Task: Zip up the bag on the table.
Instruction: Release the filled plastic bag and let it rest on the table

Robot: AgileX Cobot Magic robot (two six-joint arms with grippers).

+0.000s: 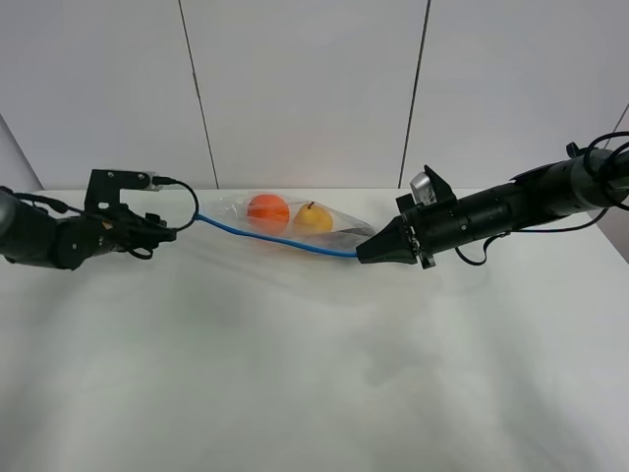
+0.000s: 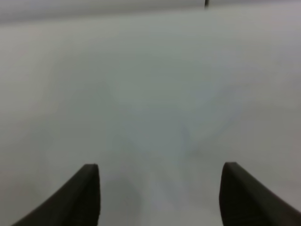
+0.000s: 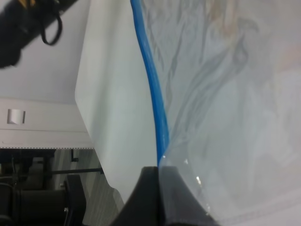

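The clear plastic bag (image 1: 285, 224) lies at the back of the white table (image 1: 314, 374). An orange ball (image 1: 267, 209) and a yellow pear (image 1: 314, 217) show through it. Its blue strip (image 1: 275, 239) runs along the near edge. My right gripper (image 1: 366, 254) is shut on the right end of the strip; the right wrist view shows the fingers (image 3: 146, 197) pinched on the blue strip (image 3: 151, 80). My left gripper (image 1: 175, 232) is by the strip's left end. In the left wrist view its fingers (image 2: 87, 195) stand wide apart with only blurred white surface between them.
A white panelled wall (image 1: 305, 88) stands just behind the table's back edge. The table's corner edge (image 3: 87, 132) and dark equipment below it show in the right wrist view. The left arm (image 3: 28, 23) also appears there.
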